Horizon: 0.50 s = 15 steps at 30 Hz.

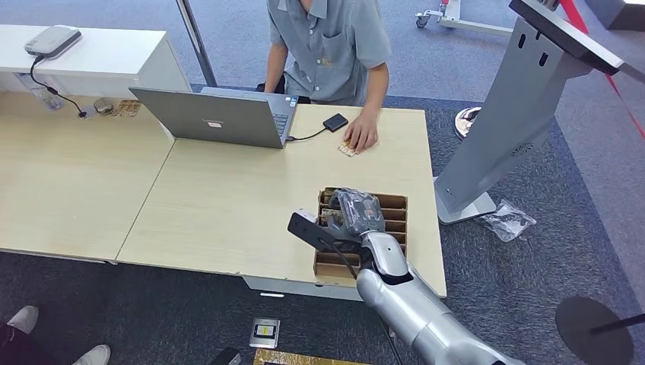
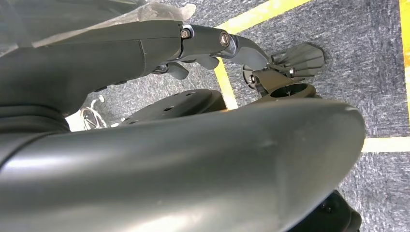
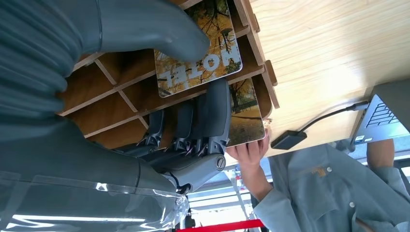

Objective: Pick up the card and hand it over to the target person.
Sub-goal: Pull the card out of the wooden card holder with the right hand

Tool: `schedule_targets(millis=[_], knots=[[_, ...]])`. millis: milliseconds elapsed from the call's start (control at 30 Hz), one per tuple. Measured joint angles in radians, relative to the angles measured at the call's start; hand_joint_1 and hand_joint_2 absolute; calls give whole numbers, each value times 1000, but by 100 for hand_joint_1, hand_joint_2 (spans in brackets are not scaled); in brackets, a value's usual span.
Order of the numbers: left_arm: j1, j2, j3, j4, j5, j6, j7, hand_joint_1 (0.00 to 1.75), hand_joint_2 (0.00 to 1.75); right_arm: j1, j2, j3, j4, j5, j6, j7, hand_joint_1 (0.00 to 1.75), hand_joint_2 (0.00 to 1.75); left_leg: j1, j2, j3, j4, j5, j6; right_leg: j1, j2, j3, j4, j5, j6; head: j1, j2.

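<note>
A wooden divided card box sits at the table's near right edge. My right hand reaches down into it. In the right wrist view a card with an autumn picture and the word HOTEL stands in a slot of the box. My thumb presses its face and my fingers lie behind it, pinching it. A second, similar card stands in the slot beyond. The target person sits across the table. My left hand hangs over the floor, fingers stretched out, holding nothing.
The person's hand rests on a small card on the table. An open laptop with a cabled black device stands at the far side. A grey kiosk stand rises to the table's right.
</note>
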Motion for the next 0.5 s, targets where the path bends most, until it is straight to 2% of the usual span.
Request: schedule_targets(millis=[167, 500], knots=[[0, 2, -2, 0, -1, -2, -4, 0, 0, -1, -1, -3, -1, 4, -2, 5, 104, 175, 0, 0, 0, 0, 0, 0, 0, 0, 0, 0, 0, 0, 0, 0], [-1, 6, -11, 1, -7, -13, -8, 0, 0, 9, -9, -14, -24, 10, -18, 3, 125, 175, 0, 0, 0, 0, 0, 0, 0, 0, 0, 0, 0, 0, 0, 0]])
